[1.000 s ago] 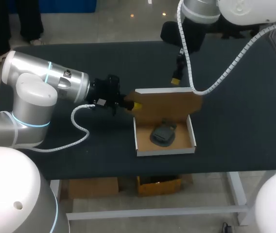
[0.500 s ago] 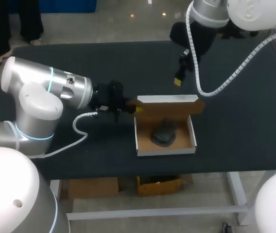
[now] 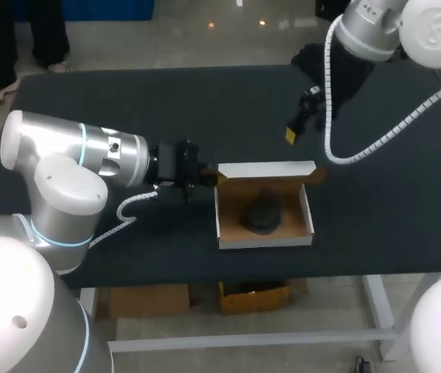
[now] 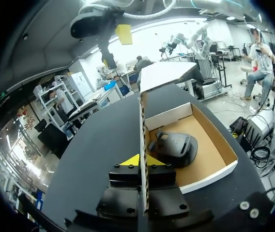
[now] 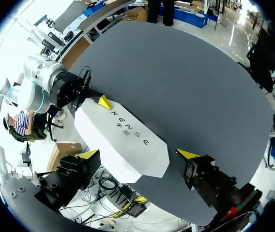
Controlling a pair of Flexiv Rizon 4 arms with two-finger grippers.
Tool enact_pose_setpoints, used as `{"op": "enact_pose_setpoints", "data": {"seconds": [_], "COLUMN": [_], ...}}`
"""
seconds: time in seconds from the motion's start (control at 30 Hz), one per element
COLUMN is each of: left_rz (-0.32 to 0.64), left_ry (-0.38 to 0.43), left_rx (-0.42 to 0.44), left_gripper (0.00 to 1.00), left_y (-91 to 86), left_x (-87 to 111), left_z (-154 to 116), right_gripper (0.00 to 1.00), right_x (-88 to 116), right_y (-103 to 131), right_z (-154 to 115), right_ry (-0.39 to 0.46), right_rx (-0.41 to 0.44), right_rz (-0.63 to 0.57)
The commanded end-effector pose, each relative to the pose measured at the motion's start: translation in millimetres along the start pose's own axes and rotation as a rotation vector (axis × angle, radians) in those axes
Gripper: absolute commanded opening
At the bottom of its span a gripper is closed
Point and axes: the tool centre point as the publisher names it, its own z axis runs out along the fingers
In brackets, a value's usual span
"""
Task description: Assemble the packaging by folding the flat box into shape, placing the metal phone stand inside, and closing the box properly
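Folding the lid down over the tray looks like the step in hand. Most of the head view is taken by the dark grey table (image 3: 127, 101), and at frame centre sits the shallow cardboard box (image 3: 263, 242), white outside and brown inside. Its white-faced lid (image 3: 267, 168) leans over the tray from the far wall. The dark metal phone stand (image 3: 261, 216) lies inside, near the tray's middle. At centre left, the left end effector (image 3: 214, 177) pinches the lid's left edge between both yellow tips. Upper right of centre, the right end effector (image 3: 292, 134) hangs above the table, fingers spread, gripping nothing.

To close well, the left should swing the lid about its hinge without dragging the tray, and the right could press the front down. Across the lid's outer face runs dark print, seen in the right wrist view and left unread.
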Motion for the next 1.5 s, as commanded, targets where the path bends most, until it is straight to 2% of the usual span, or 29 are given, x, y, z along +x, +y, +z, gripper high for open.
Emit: {"op": "enact_pose_setpoints", "data": {"seconds": [0.03,0.3,1.0,1.27,1.5], "left_rz": [0.020,0.087,0.087,0.087,0.164], "left_ry": [-0.025,-0.060,-0.060,-0.060,-0.093], "left_rx": [-0.001,-0.028,-0.028,-0.028,-0.055], "left_gripper": [0.00,0.00,0.00,0.00,0.00], "left_y": [2.1,3.2,3.2,3.2,2.3], "left_x": [2.2,7.1,7.1,7.1,16.6], "left_z": [3.7,2.1,2.1,2.1,4.5], "right_gripper": [1.00,1.00,1.00,1.00,1.00], "right_x": [-3.1,-4.1,-4.1,-1.7,1.3], "right_y": [-9.6,-16.2,-16.2,-17.2,-26.9], "right_z": [4.4,6.3,6.3,6.1,0.4], "right_ry": [0.024,0.075,0.075,0.175,0.238], "right_rx": [-0.051,-0.061,-0.061,-0.003,0.026], "right_rz": [0.029,0.097,0.097,0.237,0.334]}}
